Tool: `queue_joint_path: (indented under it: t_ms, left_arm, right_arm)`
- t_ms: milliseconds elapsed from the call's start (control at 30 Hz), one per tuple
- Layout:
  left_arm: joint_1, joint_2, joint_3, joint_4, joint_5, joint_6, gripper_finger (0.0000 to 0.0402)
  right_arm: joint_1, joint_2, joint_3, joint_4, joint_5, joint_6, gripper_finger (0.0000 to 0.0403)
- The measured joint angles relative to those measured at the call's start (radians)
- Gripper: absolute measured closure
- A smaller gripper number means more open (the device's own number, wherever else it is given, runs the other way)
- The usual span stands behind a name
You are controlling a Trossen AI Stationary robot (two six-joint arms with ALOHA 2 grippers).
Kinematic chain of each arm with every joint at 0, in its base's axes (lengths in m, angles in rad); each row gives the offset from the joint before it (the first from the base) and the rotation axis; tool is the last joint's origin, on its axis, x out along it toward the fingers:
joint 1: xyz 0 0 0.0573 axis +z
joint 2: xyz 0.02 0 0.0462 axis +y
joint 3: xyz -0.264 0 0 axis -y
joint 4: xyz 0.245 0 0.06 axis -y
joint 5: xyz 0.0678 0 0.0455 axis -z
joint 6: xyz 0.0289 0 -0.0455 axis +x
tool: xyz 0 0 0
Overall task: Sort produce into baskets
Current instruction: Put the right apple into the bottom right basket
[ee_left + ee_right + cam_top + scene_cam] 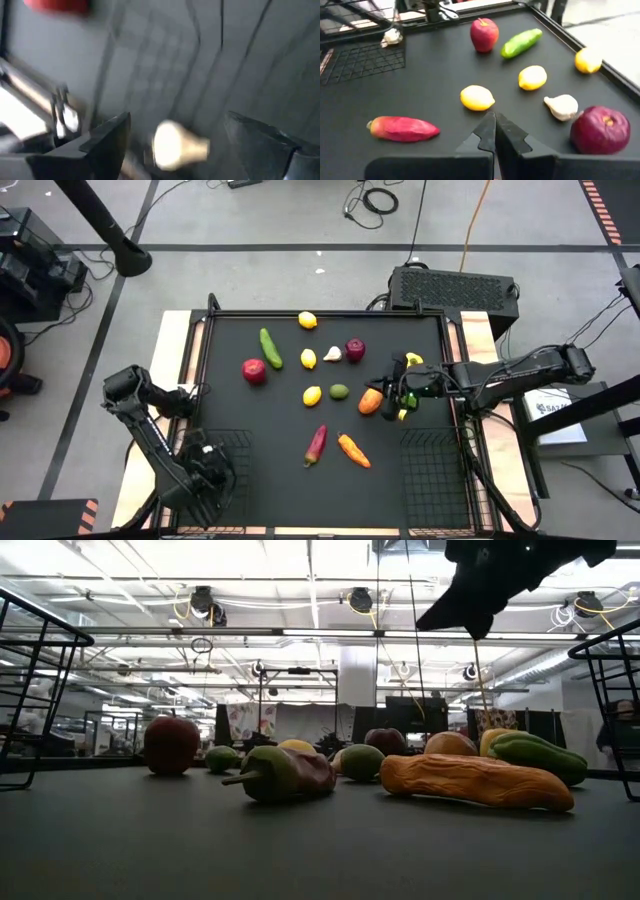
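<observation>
Black tabletop point(290, 450) carries scattered produce between two wire baskets. Left gripper point(175, 145) hovers over the near-left basket point(225, 470), jaws wide, a garlic bulb point(177, 144) between them, apparently being dropped. Right gripper point(495, 131), jaws shut, waits mid-table. Next: reach for another piece, perhaps the apple point(254, 370).

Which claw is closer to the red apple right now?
Left, narrowly. The left claw sits over the left basket, down-table from the red apple. The right claw is across the table, beyond the lemons.
</observation>
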Motion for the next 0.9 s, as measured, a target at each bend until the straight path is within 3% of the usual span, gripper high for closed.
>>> queue_joint_path:
  t_ms: [300, 433, 533, 767, 900]
  left_arm:
    - [0.126, 0.0, 0.042, -0.027, -0.429, 0.227, 0.0089]
    - [0.184, 0.0, 0.039, -0.027, -0.641, 0.262, 0.0089]
    - [0.227, 0.0, 0.041, -0.007, -0.654, 0.262, 0.0089]
    - [0.278, 0.0, 0.157, -0.014, -0.474, 0.468, 0.0089]
    - [0.272, -0.018, 0.236, -0.012, -0.537, 0.596, 0.0089]
  right_arm:
    - [-0.026, 0.051, 0.0, 0.013, 0.006, 0.025, 0.0403]
    - [-0.026, 0.113, 0.0, 0.063, 0.077, 0.043, 0.0403]
    - [-0.032, 0.163, 0.0, 0.149, 0.064, 0.024, 0.0403]
    - [-0.044, 0.22, 0.035, 0.245, -0.066, 0.016, 0.0403]
    - [-0.044, 0.222, 0.079, 0.232, -0.084, -0.036, 0.0403]
